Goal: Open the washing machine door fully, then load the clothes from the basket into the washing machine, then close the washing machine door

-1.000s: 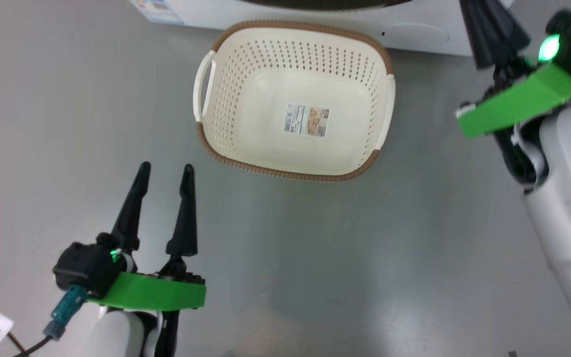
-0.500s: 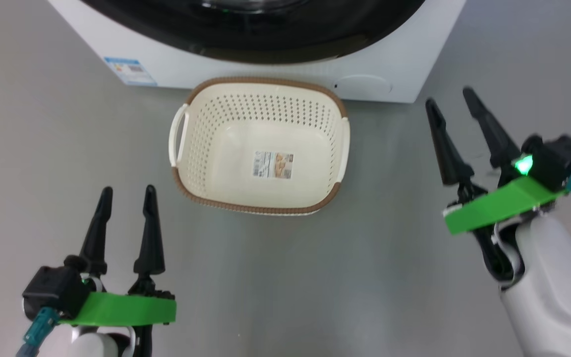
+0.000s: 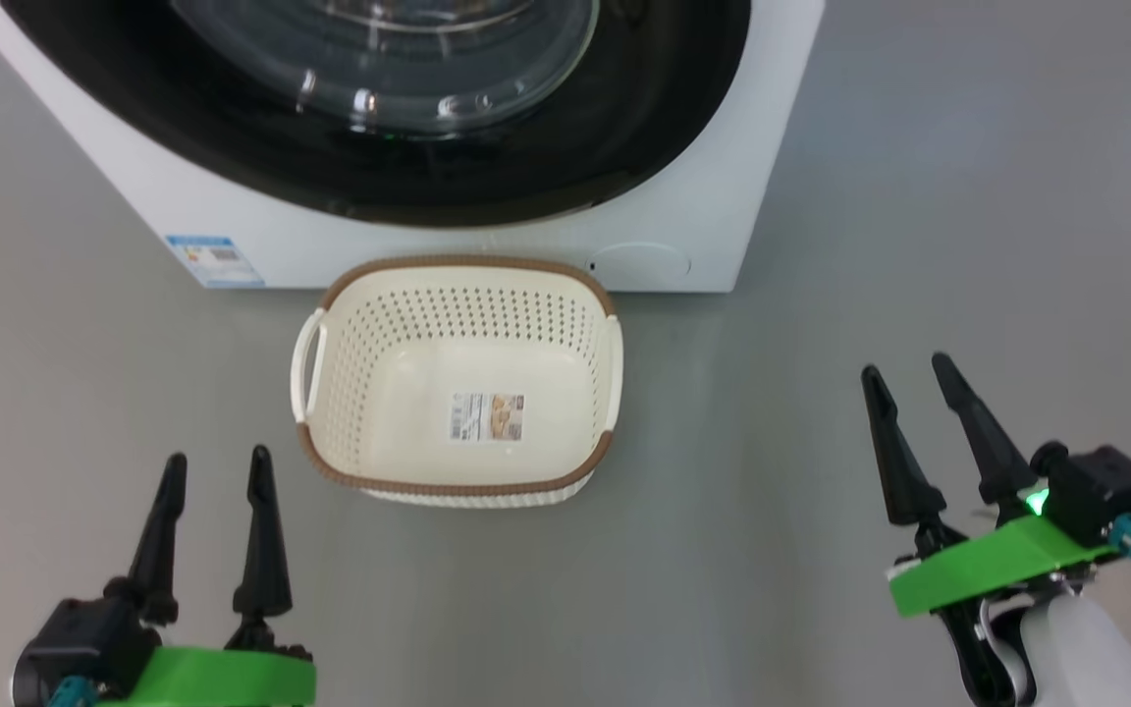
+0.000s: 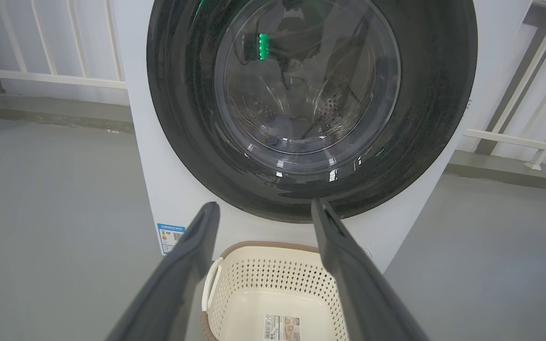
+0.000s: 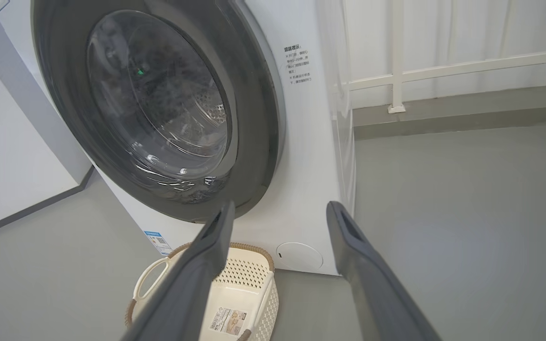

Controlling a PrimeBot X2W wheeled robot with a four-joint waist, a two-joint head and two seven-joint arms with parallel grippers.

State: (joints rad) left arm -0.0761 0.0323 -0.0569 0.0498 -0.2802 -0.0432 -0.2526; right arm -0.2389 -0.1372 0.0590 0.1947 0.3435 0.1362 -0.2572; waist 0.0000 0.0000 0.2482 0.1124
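The washing machine (image 3: 713, 167) stands at the top of the head view with its black round door (image 3: 644, 128) shut against its front. The cream basket (image 3: 379, 393) sits on the floor right before it and holds nothing but its label sticker. The clothes are out of view. My left gripper (image 3: 217, 457) is open at the lower left, short of the basket. My right gripper (image 3: 905, 367) is open at the lower right, well clear of it. The left wrist view faces the door (image 4: 434, 94) over the basket (image 4: 273, 279); the right wrist view sees the door (image 5: 254, 118) at a slant.
Grey floor (image 3: 968, 196) lies open to the right of the machine and between my arms. A blue label (image 3: 213, 259) and a round flap (image 3: 640, 263) mark the machine's lower front. A white railing (image 4: 45, 78) and wall stand behind the machine.
The head camera has pulled back, so more of the machine shows. My right gripper has opened and moved level from the upper right to the lower right.
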